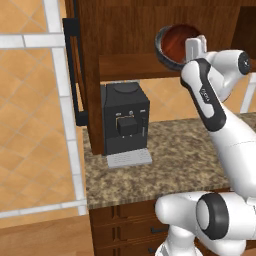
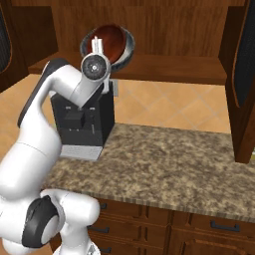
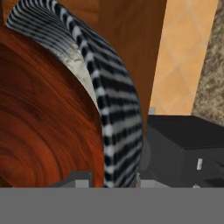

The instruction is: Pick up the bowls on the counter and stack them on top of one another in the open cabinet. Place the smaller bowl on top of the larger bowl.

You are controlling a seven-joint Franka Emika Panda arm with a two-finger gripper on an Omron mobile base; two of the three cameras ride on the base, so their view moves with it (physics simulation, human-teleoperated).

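Smaller bowl (image 3: 43, 127), glossy reddish-brown, sits nested inside the larger bowl (image 3: 116, 118), whose ribbed grey rim passes between the fingertips in the hand view. Gripper (image 3: 109, 177) is at that rim; gripping or loose, cannot tell. Both bowls are tipped toward the cameras, up at the plank shelf of the open cabinet (image 2: 164, 67). Below, a black coffee machine (image 1: 125, 120) stands on the counter (image 2: 169, 159). Cabinet door (image 1: 82, 75) hangs open at left.
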